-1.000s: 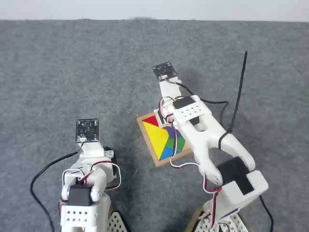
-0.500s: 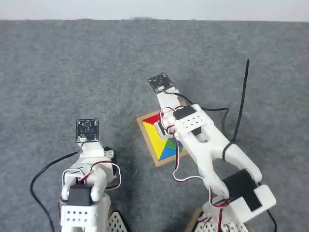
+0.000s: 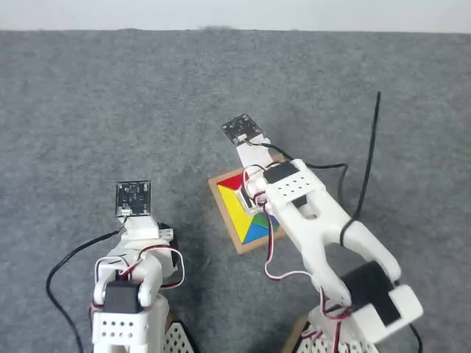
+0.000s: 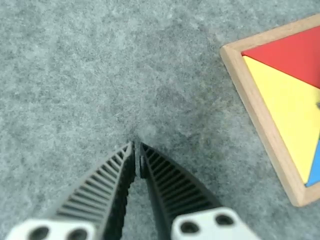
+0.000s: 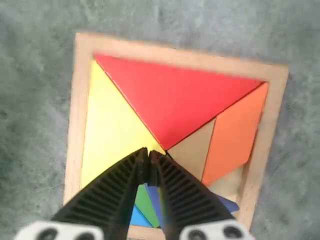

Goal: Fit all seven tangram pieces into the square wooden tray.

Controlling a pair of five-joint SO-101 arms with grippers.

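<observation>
The square wooden tray (image 3: 223, 211) lies mid-table, its corner (image 4: 234, 56) also in the left wrist view. Inside it are a red triangle (image 5: 175, 100), a yellow triangle (image 5: 112, 130), an orange parallelogram (image 5: 235, 132), and green (image 5: 145, 206), blue (image 5: 134, 218) and purple (image 5: 226, 204) pieces. A tan area (image 5: 192, 152) lies beside the orange piece; I cannot tell if it is a piece or bare floor. My right gripper (image 5: 146, 151) is shut, empty, just above the tray's middle. My left gripper (image 4: 136, 146) is shut, empty, over bare mat left of the tray.
Grey felt mat (image 3: 110, 95) covers the table. My right arm (image 3: 294, 187) stretches over the tray's right half and hides it in the high view. A black cable (image 3: 368, 147) runs at the right. The left arm (image 3: 132, 243) sits at the front left.
The right arm has swung left and drawn back a little over the tray, covering more of it. The left arm has kept still.
</observation>
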